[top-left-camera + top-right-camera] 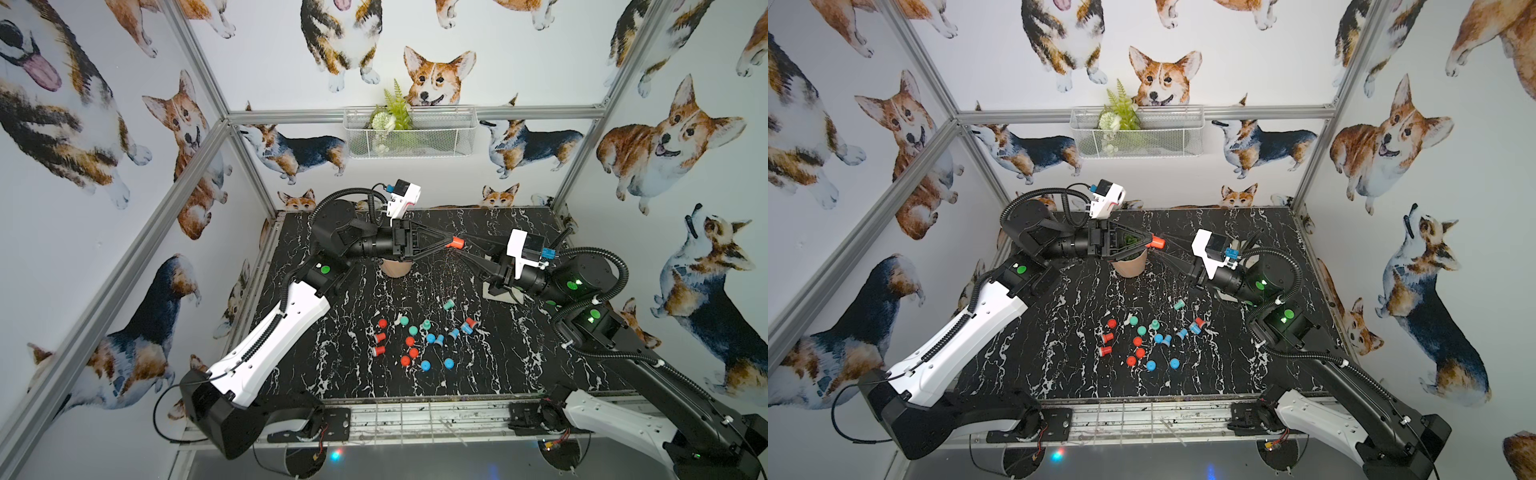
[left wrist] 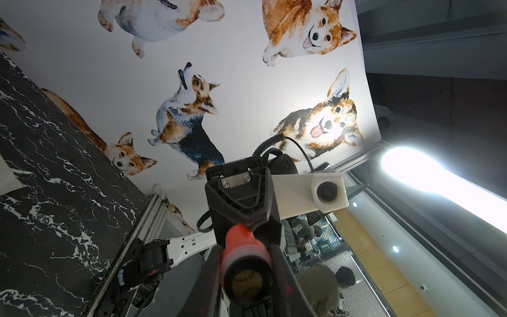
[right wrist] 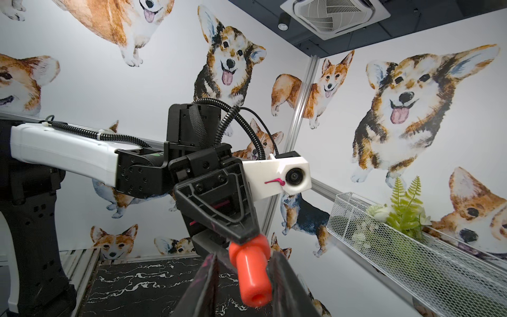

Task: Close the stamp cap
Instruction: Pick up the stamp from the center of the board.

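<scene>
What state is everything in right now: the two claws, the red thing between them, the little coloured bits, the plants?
red stamp: in the air, clamped at its wide end.
left gripper: shut on the red stamp.
right gripper: open, jaws either side of the stamp's narrow end.
loose stamps and caps: scattered on the table, some upright, some tipped.
plant pot: upright.
wire basket: hanging, holding a fern.
</scene>
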Controlling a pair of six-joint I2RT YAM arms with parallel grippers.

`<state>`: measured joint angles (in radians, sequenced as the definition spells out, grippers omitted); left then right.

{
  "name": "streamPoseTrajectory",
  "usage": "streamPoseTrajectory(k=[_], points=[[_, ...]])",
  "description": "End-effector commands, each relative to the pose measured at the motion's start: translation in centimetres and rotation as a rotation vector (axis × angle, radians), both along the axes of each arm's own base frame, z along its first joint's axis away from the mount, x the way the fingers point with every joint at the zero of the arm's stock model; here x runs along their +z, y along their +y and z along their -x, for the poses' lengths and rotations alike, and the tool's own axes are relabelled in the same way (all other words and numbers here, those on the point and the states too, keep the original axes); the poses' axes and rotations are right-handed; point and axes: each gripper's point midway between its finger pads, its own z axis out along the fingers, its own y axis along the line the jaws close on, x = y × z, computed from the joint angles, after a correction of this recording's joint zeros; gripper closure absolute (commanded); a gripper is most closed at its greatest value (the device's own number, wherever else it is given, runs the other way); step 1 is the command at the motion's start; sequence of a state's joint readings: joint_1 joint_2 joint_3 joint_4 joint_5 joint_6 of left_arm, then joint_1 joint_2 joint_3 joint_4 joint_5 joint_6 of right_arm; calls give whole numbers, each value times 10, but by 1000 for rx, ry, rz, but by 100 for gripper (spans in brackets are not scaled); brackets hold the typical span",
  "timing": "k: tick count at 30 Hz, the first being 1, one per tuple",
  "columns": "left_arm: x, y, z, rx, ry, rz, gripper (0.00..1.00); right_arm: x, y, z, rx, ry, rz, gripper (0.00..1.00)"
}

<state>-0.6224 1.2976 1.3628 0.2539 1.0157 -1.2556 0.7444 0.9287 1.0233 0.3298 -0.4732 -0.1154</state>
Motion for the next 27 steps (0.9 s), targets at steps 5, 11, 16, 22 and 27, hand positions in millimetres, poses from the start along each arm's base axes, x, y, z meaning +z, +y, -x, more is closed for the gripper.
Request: streamPoseTrajectory(k=[5, 11, 16, 22, 27], points=[[18, 3, 12, -54, -32, 63, 90, 15, 2, 6, 39, -30, -37, 66], [18, 2, 14, -65, -30, 66, 90, 14, 4, 1, 30, -14, -35, 68], [19, 2, 15, -68, -33, 67, 91, 15, 4, 1, 35, -11, -40, 72], [15, 1, 14, -68, -24, 61, 92, 20, 4, 4, 53, -17, -52, 72], [15, 1, 14, -68, -24, 61, 92, 21, 5, 4, 55, -15, -49, 74]])
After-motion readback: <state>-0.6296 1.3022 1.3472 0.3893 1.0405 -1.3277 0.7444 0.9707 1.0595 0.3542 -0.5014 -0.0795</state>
